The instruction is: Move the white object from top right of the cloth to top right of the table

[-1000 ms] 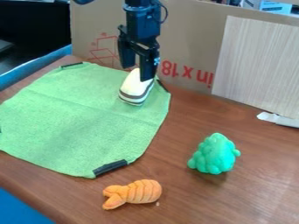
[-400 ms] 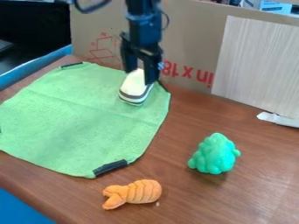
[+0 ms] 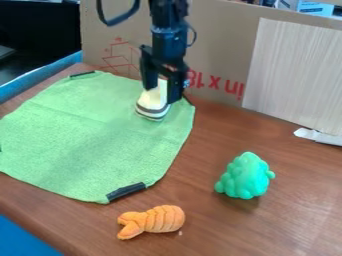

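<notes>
The black gripper (image 3: pixel 162 95) hangs over the far right part of the green cloth (image 3: pixel 87 135), its two fingers well apart – one to the left, one to the right – with the upper part of the white object (image 3: pixel 155 100) between them. The right finger overlaps the object's right side in the view; whether either finger touches it, I cannot tell. The object rests on the cloth near its far right corner, its dark-striped end toward the near side, and is not clamped.

Matt green cloth (image 3: pixel 87 135), glossy brown wood table (image 3: pixel 214 225), printed cardboard (image 3: pixel 220 30)
</notes>
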`<state>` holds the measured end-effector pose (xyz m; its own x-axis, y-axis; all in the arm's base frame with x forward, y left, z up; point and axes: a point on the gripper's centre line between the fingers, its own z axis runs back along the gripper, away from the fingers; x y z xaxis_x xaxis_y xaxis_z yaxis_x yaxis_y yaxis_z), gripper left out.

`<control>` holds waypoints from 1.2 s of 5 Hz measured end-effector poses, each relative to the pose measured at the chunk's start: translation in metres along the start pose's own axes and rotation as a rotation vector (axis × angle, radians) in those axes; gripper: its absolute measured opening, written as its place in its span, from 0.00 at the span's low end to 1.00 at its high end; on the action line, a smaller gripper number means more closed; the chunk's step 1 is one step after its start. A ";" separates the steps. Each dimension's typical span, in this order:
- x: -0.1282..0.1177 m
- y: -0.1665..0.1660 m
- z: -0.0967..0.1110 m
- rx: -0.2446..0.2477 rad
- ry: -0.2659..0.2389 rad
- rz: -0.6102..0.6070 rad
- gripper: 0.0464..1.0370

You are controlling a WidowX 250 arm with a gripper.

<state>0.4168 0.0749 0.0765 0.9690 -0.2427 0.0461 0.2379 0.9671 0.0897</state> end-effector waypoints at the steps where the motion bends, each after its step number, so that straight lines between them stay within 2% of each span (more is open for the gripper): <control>1: -0.001 0.007 0.001 0.042 0.008 0.010 0.96; 2: -0.002 0.014 0.001 0.077 0.009 0.029 0.96; 3: -0.005 0.021 -0.003 0.082 0.022 0.053 0.93; 4: -0.005 0.025 -0.006 0.083 0.031 0.065 0.68; 5: -0.005 0.025 -0.007 0.086 0.037 0.064 0.49; 6: -0.005 0.026 -0.008 0.089 0.041 0.062 0.37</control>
<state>0.4183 0.1023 0.0711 0.9841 -0.1773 0.0135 0.1723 0.9693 0.1756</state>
